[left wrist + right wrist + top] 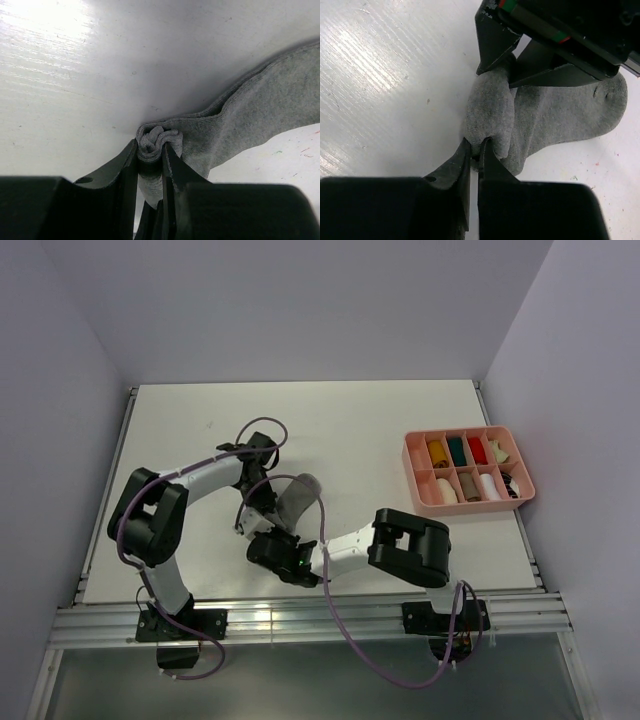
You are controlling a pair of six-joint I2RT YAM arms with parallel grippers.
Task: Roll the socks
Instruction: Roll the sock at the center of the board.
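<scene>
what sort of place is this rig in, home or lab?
Probably a lab test cell: a white table boxed in by plain walls, a metal rail along its near edge, and a pink divided tray.

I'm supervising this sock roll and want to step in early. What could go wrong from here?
1. The right gripper pinches only a thin edge of the grey sock, so the fabric may slip out.
2. The left gripper holds a small bunched wad, so the roll could loosen or come out uneven.
3. Both grippers sit close together on the sock and might collide.
</scene>
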